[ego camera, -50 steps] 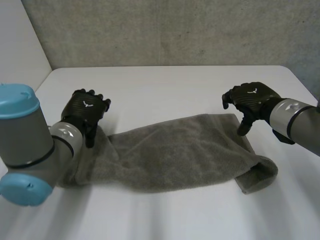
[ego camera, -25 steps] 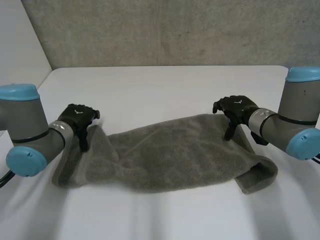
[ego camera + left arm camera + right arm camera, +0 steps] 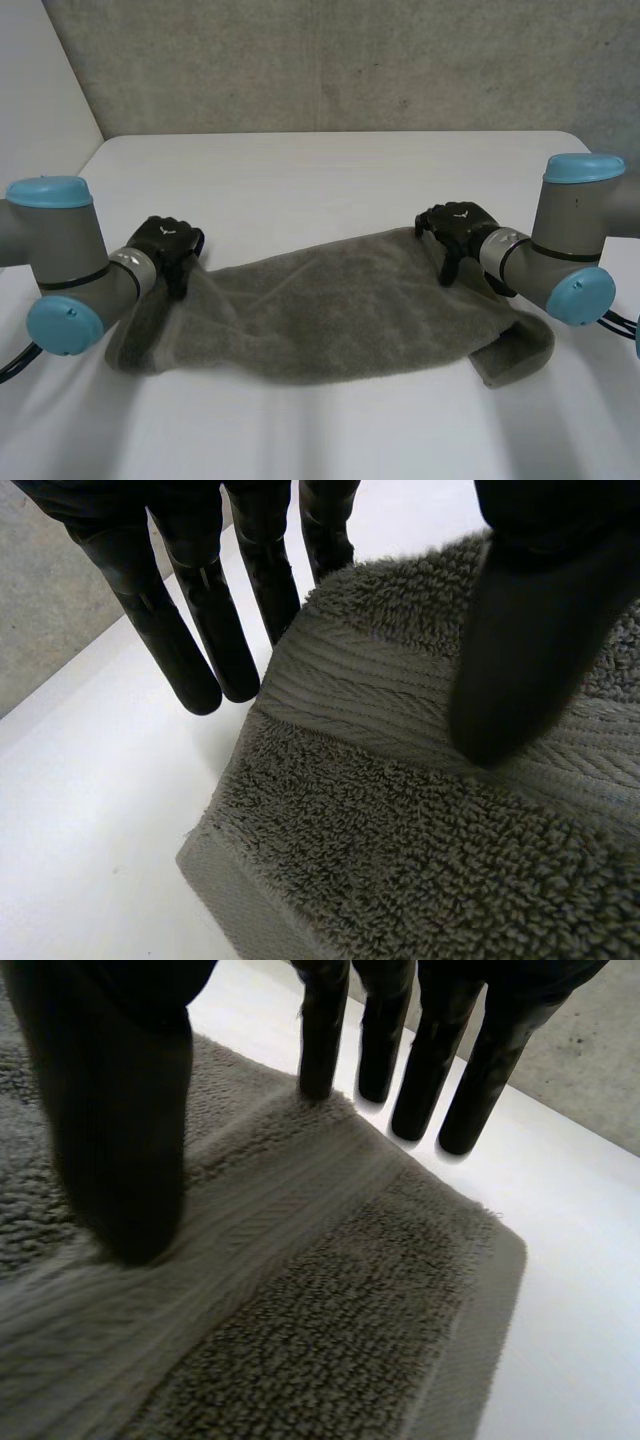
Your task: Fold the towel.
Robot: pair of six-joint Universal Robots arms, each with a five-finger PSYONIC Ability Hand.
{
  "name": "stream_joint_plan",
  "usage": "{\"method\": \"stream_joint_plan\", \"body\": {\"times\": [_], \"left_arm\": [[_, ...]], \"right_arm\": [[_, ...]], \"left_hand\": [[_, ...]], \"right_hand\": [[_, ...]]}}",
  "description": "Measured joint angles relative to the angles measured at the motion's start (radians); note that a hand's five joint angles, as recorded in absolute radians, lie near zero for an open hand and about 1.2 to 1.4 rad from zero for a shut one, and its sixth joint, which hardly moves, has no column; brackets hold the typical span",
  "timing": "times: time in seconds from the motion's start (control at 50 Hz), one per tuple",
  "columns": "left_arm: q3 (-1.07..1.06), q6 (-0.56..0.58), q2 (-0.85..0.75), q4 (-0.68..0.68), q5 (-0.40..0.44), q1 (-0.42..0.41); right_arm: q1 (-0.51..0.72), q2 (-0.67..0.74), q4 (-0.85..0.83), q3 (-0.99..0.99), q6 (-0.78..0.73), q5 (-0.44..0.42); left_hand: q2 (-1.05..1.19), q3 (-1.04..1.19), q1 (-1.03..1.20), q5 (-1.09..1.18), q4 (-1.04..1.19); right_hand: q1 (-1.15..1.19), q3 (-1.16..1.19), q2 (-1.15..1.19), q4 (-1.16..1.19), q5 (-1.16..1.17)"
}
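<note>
Both hands are sitting lower and closer in than a second ago, having come down from above the cloth to its far edge, while the cloth itself is lying as it did. The left hand [image 3: 165, 243] is standing at the far left corner of the towel [image 3: 330, 310]. Its fingers [image 3: 205, 610] are hanging straight, with their tips on the table [image 3: 330, 180] just beyond the towel's edge, and its thumb [image 3: 530, 650] is pointing down over the woven band, so the hand is spread and not yet pinching the cloth. The right hand [image 3: 455, 227] is doing the same at the far right corner. In its wrist view the straight fingers [image 3: 425, 1070] are reaching down along the edge, some at the cloth and some on bare table, and the thumb [image 3: 120, 1130] is pressing toward the pile on the near side, apart from the fingers. The grey towel is stretching long and rumpled across the middle of the white table between the two arms, its right end doubling over into a thick fold near the right arm. A grey wall [image 3: 330, 60] is rising behind the table.
</note>
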Motion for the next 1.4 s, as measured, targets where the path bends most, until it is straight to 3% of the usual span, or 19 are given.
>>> {"method": "stream_joint_plan", "body": {"times": [0.06,0.08,0.14,0.3,0.5,0.6,0.64,0.7,0.74,0.84,0.98,1.12,1.24,1.4], "left_arm": [[0.002,0.001,-0.004,0.0,0.0,-0.002],[0.004,0.001,-0.006,0.0,-0.001,-0.003],[0.015,0.002,-0.01,0.001,-0.005,-0.006],[0.089,-0.014,0.027,0.047,-0.035,-0.026],[0.169,-0.136,0.194,0.274,-0.096,-0.054],[0.098,-0.176,0.255,0.279,-0.094,-0.091],[0.057,-0.179,0.272,0.271,-0.091,-0.102],[-0.036,-0.18,0.306,0.257,-0.087,-0.112],[-0.091,-0.179,0.327,0.252,-0.085,-0.113],[-0.226,-0.175,0.397,0.244,-0.083,-0.103],[-0.395,-0.173,0.55,0.244,-0.067,-0.067],[-0.544,-0.175,0.74,0.244,0.013,-0.038],[-0.675,-0.175,0.923,0.244,0.099,-0.028],[-0.774,-0.172,1.073,0.245,0.131,-0.026]], "right_arm": [[0.004,0.001,0.012,-0.005,0.001,-0.004],[0.005,0.001,0.018,-0.009,0.001,-0.005],[0.006,0.0,0.037,-0.024,0.003,-0.005],[0.007,-0.059,0.013,-0.063,0.017,0.007],[0.006,-0.248,-0.315,-0.021,0.109,0.074],[0.007,-0.282,-0.327,0.014,0.122,0.08],[0.007,-0.283,-0.304,0.025,0.122,0.079],[0.007,-0.267,-0.238,0.048,0.119,0.072],[0.007,-0.253,-0.196,0.059,0.117,0.069],[0.007,-0.22,-0.106,0.088,0.114,0.059],[0.008,-0.206,-0.069,0.125,0.115,0.036],[0.036,-0.201,-0.069,0.134,0.122,0.007],[0.116,-0.203,-0.072,0.137,0.127,-0.043],[0.207,-0.186,-0.104,0.129,0.134,-0.091]], "left_hand": [[0.215,0.202,0.212,0.205,0.2],[0.365,0.374,0.36,0.359,0.356],[0.527,0.548,0.472,0.518,0.531],[0.537,0.57,0.472,0.521,0.543],[0.539,0.572,0.472,0.521,0.552],[0.548,0.573,0.472,0.521,0.552],[0.548,0.574,0.472,0.521,0.552],[0.548,0.574,0.472,0.521,0.552],[0.548,0.575,0.472,0.521,0.552],[0.548,0.575,0.473,0.521,0.552],[0.548,0.576,0.473,0.521,0.552],[0.548,0.577,0.473,0.521,0.552],[0.548,0.578,0.473,0.521,0.552],[0.548,0.578,0.473,0.521,0.552]], "right_hand": [[0.313,0.31,0.317,0.308,0.3],[0.49,0.483,0.5,0.482,0.455],[0.792,0.782,0.789,0.778,0.778],[0.805,0.805,0.798,0.802,0.797],[0.805,0.805,0.798,0.802,0.797],[0.806,0.805,0.798,0.802,0.797],[0.654,0.667,0.643,0.661,0.647],[0.182,0.213,0.188,0.205,0.165],[-0.006,0.004,-0.012,-0.005,-0.05],[-0.234,-0.239,-0.236,-0.256,-0.304],[-0.301,-0.278,-0.282,-0.28,-0.314],[-0.301,-0.278,-0.282,-0.28,-0.314],[-0.305,-0.278,-0.282,-0.28,-0.314],[-0.305,-0.278,-0.282,-0.28,-0.314]]}}
